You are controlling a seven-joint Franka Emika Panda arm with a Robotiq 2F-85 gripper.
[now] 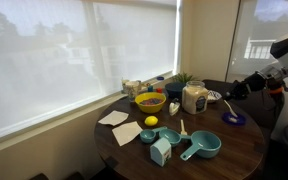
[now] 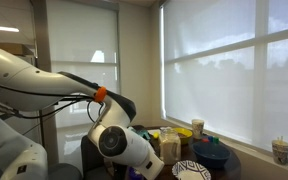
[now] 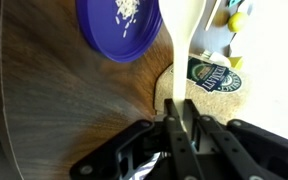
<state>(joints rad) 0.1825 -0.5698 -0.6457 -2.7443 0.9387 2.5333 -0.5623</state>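
Observation:
My gripper (image 3: pixel 179 106) is shut on a cream-white utensil handle (image 3: pixel 189 40), which runs from between the fingers up out of the wrist view. Just left of the handle, a purple plate (image 3: pixel 119 28) with a few white crumbs lies on the dark wooden round table (image 3: pixel 64 110). In an exterior view the gripper (image 1: pixel 227 92) hangs over the far right side of the table, a little above the same purple plate (image 1: pixel 234 118), with the white utensil (image 1: pixel 227 106) slanting down toward it.
A yellow bowl (image 1: pixel 150 102), a lemon (image 1: pixel 151 121), a glass jar (image 1: pixel 194 97), teal measuring cups (image 1: pixel 202 146), a teal carton (image 1: pixel 161 152) and paper napkins (image 1: pixel 114 118) share the table. Blinded windows stand behind. The arm (image 2: pixel 104 110) fills an exterior view.

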